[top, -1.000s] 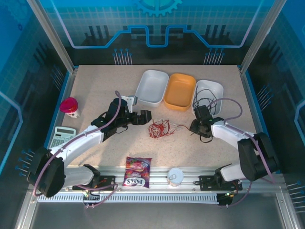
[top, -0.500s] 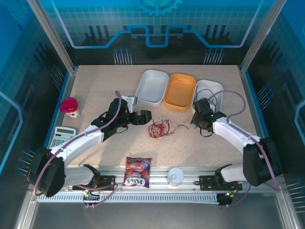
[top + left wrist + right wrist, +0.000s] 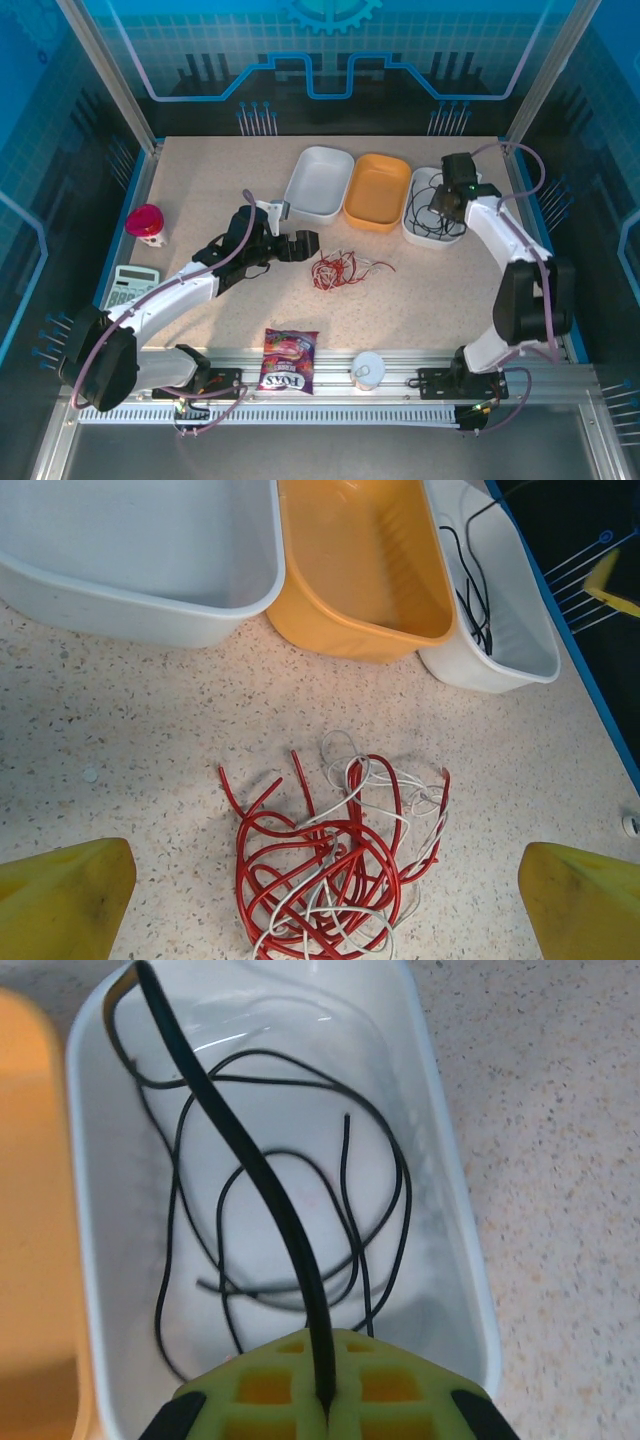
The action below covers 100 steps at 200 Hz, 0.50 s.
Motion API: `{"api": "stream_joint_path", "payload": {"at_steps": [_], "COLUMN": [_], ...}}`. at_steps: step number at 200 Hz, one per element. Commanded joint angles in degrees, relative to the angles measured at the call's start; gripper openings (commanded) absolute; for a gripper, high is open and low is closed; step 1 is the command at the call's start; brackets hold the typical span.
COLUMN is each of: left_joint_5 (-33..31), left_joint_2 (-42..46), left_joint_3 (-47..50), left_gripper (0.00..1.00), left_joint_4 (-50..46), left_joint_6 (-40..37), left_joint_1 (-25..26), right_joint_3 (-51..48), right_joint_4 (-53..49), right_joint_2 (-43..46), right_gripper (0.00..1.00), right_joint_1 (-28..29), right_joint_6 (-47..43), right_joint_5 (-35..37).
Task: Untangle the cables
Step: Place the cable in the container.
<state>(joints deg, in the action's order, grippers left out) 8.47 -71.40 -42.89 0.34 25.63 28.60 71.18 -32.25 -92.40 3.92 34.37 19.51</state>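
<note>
Right fingers [image 3: 400,1395] pinch a black cable [image 3: 258,1172] tight over the white bin [image 3: 440,1150]; left fingers [image 3: 60,900] spread wide above the red-and-whitish tangle [image 3: 335,865] on the surface [image 3: 120,740].

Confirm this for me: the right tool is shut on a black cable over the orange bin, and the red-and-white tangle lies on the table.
One thing is wrong: the bin. The right tool is shut on a black cable over the white bin beside the orange one, as the right wrist view shows. The red-and-white tangle does lie on the table.
</note>
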Motion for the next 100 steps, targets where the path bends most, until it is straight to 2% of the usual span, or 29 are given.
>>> {"api": "stream_joint_path", "payload": {"at_steps": [1, 60, 100], "left_joint_5": [1.2, 0.5, 0.1], "left_joint_2": [-0.5, -1.0, -1.6], "left_joint_3": [0.0, -0.6, -1.1], "left_gripper": [0.99, 0.99, 0.99], "left_joint_4": [1.1, 0.0, 0.0], "left_joint_6": [1.2, 0.7, 0.8], "left_joint_1": [-0.5, -0.4, -0.5], "right_joint_3": [5.1, 15.1, 14.8], "right_joint_4": [-2.6, -6.5, -7.3], "right_joint_2": [-6.8, -23.0, -24.1], "right_gripper": [0.00, 0.00, 0.07], "right_joint_1": [-1.2, -1.1, -0.7], "right_joint_6": [-2.6, -2.9, -3.3], "right_joint_5": [-3.7, -6.5, -6.5]}}
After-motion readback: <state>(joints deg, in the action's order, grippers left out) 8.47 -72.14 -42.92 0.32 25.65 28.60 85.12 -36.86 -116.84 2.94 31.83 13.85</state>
